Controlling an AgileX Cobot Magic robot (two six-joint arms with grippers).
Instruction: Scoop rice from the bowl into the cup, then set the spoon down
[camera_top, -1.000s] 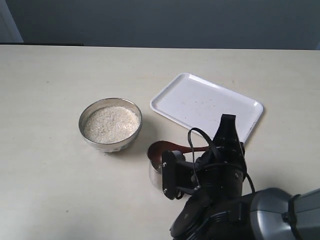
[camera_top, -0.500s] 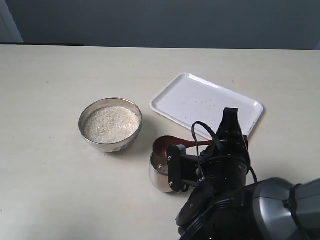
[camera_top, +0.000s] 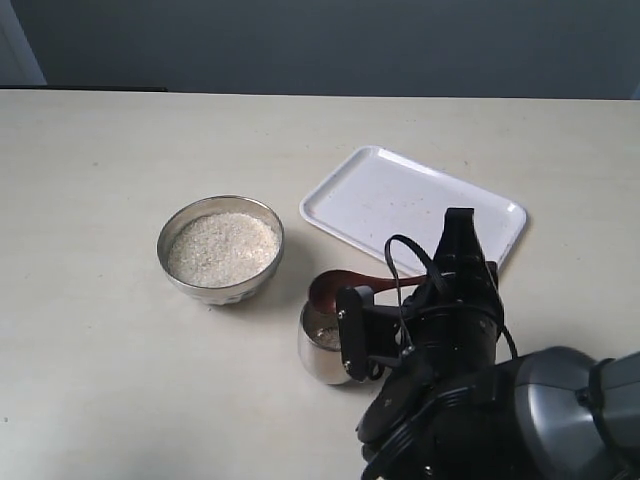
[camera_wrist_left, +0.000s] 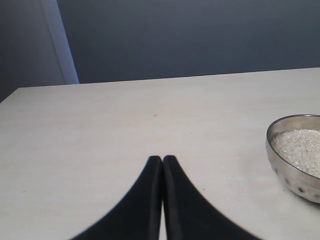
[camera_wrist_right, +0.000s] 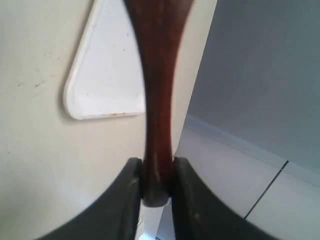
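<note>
The spoon (camera_top: 336, 288) hangs just over the cup (camera_top: 318, 358) — near the bowl (camera_top: 230, 290) of rice (camera_top: 221, 248) — a white tray (camera_top: 400, 200) behind them.

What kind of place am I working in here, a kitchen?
Probably a lab test bench, not a kitchen: plain cream tabletop, flat blue-grey wall, and few props: round silver metal bowl of off-white rice, small shiny steel cup, white rectangular tray.

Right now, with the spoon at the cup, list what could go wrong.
1. The scoop of the spoon sits at the rim of the narrow cup, so grains may land on the table.
2. The right fingers pinch only the end of the slim handle; the spoon may twist or slip.
3. The right arm crowds the cup and could tip it.
</note>
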